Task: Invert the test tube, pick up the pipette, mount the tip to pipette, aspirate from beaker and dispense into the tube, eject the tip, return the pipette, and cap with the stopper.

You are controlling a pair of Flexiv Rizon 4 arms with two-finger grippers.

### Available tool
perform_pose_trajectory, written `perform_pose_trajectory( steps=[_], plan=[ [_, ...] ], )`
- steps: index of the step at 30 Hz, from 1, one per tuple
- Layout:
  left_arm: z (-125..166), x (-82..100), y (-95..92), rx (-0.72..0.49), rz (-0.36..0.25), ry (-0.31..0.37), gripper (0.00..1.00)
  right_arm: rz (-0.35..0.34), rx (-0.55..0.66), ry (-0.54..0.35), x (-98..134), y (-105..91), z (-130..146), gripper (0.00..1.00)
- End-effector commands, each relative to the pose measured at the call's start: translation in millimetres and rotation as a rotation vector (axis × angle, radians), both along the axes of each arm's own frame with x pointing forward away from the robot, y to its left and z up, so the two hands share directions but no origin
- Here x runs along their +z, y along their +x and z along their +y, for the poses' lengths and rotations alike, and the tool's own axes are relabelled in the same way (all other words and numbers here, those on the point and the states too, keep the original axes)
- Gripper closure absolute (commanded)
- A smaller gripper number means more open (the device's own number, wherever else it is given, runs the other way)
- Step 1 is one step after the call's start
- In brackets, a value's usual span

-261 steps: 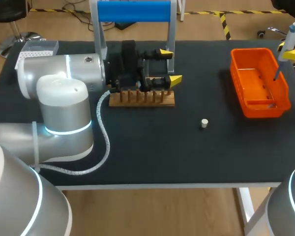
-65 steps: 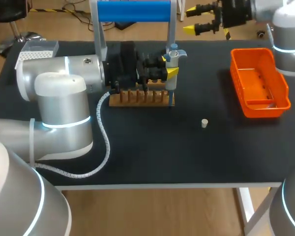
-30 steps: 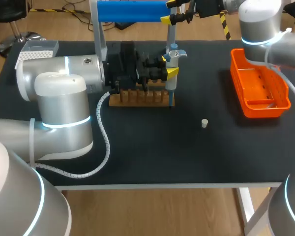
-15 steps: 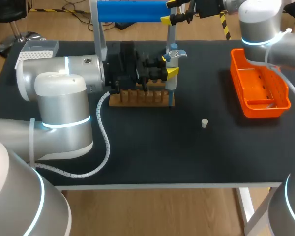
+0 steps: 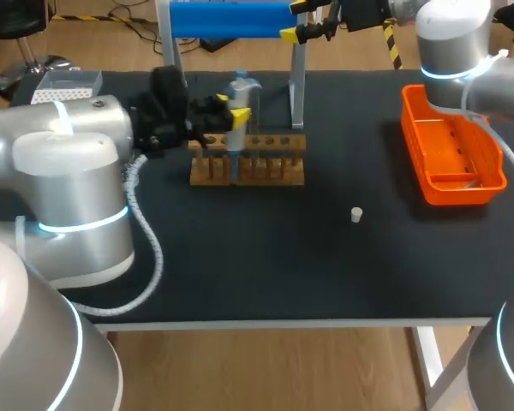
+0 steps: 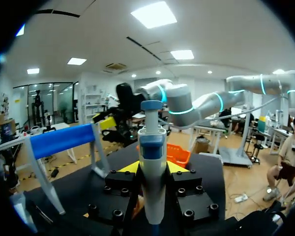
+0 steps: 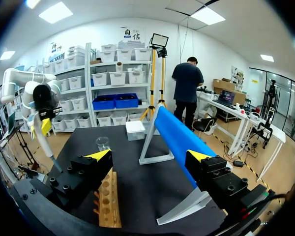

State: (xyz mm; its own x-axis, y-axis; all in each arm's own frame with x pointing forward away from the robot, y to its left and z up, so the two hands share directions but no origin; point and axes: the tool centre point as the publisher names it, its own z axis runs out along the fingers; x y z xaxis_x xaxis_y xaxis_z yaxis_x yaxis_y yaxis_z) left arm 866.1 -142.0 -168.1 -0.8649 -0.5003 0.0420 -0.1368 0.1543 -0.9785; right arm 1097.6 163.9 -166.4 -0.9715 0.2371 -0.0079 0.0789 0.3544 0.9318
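Observation:
My left gripper (image 5: 230, 109) is shut on the blue-and-white pipette (image 5: 241, 90), held upright with its lower end over the left part of the wooden tube rack (image 5: 265, 169). In the left wrist view the pipette (image 6: 152, 167) stands between the yellow fingertips (image 6: 129, 167). My right gripper (image 5: 313, 24) hangs open and holds nothing beyond the table's far edge, beside the blue bar of the stand (image 5: 231, 19). The white stopper (image 5: 356, 214) lies on the mat. From the right wrist view, the gripper (image 7: 149, 156) looks over the rack (image 7: 107, 199) toward a clear beaker (image 7: 103, 143). A clear test tube stands in the rack just right of the pipette.
An orange bin (image 5: 471, 184) sits at the right side of the table. A white tip box (image 5: 64, 86) stands at the far left corner, seen also as the white box (image 7: 136, 130) by the stand's leg. The black mat in front of the rack is bare.
My left arm has carried the pipette leftward, from the rack's right end to over its left part. The right arm has moved toward the blue bar.

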Motion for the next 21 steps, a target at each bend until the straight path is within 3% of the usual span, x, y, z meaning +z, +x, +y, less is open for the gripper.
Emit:
perform_pose_trajectory(
  steps=[1,13,21],
  plan=[
    [58.7,9.0,-1.0,0.016,0.017,0.004,1.0,0.003,0.003,-0.004,1.0,1.1,-0.7,0.0],
    [127.3,23.9,49.5,0.241,0.063,0.066,1.0,0.003,0.003,-0.004,1.0,1.1,-0.7,0.0],
    [146.4,37.1,85.9,0.349,0.072,0.089,1.0,0.003,0.003,-0.004,1.0,1.1,-0.7,0.0]
  ],
)
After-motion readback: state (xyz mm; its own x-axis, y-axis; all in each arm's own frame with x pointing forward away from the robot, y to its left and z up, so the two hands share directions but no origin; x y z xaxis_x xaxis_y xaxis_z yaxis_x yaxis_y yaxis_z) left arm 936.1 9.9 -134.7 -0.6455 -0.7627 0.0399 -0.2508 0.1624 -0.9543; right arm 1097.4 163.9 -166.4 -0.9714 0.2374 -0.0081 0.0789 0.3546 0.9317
